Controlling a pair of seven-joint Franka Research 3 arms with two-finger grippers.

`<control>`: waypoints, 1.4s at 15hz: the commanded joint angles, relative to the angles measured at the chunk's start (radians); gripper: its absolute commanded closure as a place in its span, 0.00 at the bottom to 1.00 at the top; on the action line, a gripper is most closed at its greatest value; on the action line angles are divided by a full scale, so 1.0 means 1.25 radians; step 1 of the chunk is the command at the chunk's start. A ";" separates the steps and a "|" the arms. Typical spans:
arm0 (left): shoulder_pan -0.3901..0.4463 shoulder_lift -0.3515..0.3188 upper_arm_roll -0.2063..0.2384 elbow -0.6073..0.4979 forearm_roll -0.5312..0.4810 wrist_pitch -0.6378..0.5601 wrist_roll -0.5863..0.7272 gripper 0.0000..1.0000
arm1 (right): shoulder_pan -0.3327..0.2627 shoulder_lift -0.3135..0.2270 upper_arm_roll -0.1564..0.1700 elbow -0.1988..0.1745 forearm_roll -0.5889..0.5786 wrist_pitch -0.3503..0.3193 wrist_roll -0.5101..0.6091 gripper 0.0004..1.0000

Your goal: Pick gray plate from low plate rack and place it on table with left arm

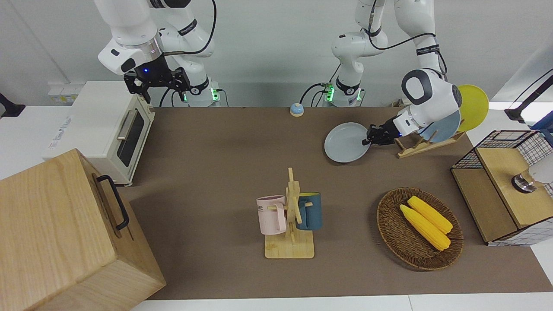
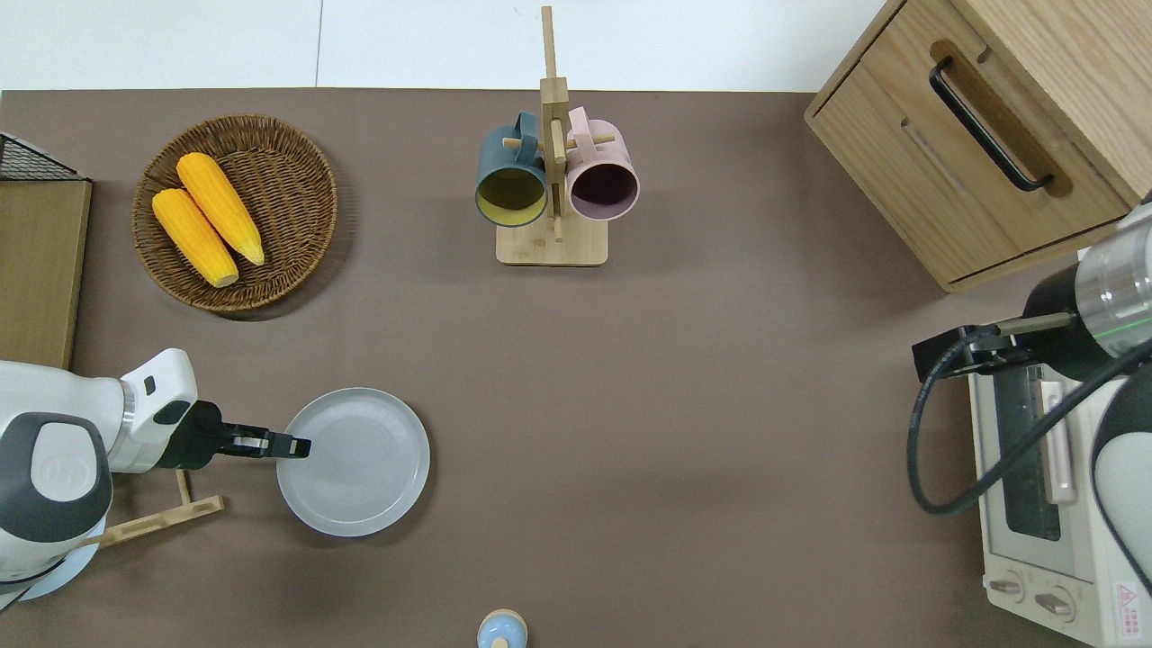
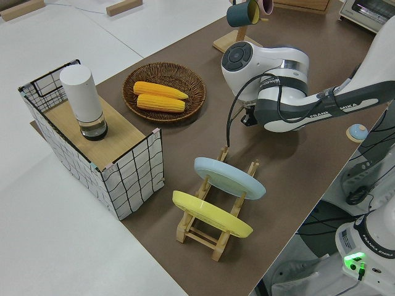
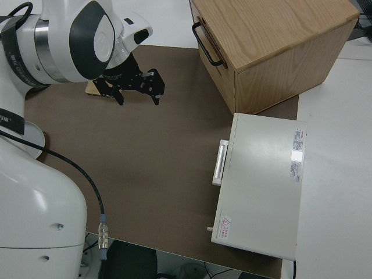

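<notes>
The gray plate [image 2: 353,462] is already out of the low plate rack [image 1: 417,145], where only the light blue plate [image 3: 229,177] and the yellow plate [image 3: 212,214] are sitting in the slots. The left pincer [image 2: 286,445] is clenched on the plate's rim at the edge toward the rack, holding it close to level over bare table [image 2: 684,432] just beside the rack. The plate is casting a snug shadow, so it is probably low, but whether it is touching the mat cannot be told. Judging from this, lowering, letting go and pulling clear are what is left. The right arm is parked, its pincer [image 4: 138,86] spread apart.

Readable writing: "FRANKA" and "FRANKA EMIKA" on the arm links in the left side view. The pink mug's [image 1: 272,214] lettering and the toaster oven's [image 4: 261,186] stickers are too small to read.
</notes>
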 commanded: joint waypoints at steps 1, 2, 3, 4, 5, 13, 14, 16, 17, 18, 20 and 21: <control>-0.010 0.002 0.005 -0.007 -0.014 0.022 0.012 0.41 | -0.019 -0.002 0.017 0.006 -0.005 -0.009 0.009 0.02; -0.010 0.002 0.006 -0.006 -0.014 0.022 0.012 0.39 | -0.019 -0.002 0.017 0.005 -0.005 -0.009 0.009 0.02; -0.009 0.002 0.006 -0.005 -0.013 0.022 0.012 0.35 | -0.019 -0.002 0.017 0.006 -0.005 -0.009 0.009 0.02; -0.009 0.000 0.006 -0.003 -0.009 0.022 0.012 0.33 | -0.019 -0.002 0.016 0.005 -0.005 -0.009 0.009 0.02; -0.008 0.000 0.006 -0.002 -0.005 0.025 0.012 0.33 | -0.019 -0.002 0.017 0.006 -0.005 -0.009 0.009 0.02; 0.001 -0.014 0.014 0.054 0.085 0.010 -0.063 0.26 | -0.019 -0.002 0.016 0.006 -0.005 -0.009 0.009 0.02; -0.001 -0.017 0.013 0.074 0.112 0.005 -0.097 0.25 | -0.019 -0.002 0.017 0.006 -0.005 -0.009 0.009 0.02; -0.011 -0.030 0.005 0.112 0.183 -0.012 -0.182 0.21 | -0.019 -0.002 0.017 0.006 -0.005 -0.009 0.009 0.02; -0.012 -0.036 -0.001 0.133 0.223 -0.027 -0.227 0.19 | -0.019 -0.002 0.017 0.005 -0.005 -0.009 0.009 0.02; -0.012 -0.040 -0.022 0.162 0.260 -0.051 -0.268 0.13 | -0.019 -0.002 0.017 0.006 -0.005 -0.009 0.009 0.02; -0.012 -0.039 -0.044 0.244 0.325 -0.120 -0.341 0.02 | -0.019 -0.002 0.017 0.006 -0.005 -0.009 0.009 0.02; -0.012 -0.037 -0.052 0.286 0.349 -0.155 -0.366 0.02 | -0.019 -0.003 0.017 0.006 -0.005 -0.009 0.009 0.02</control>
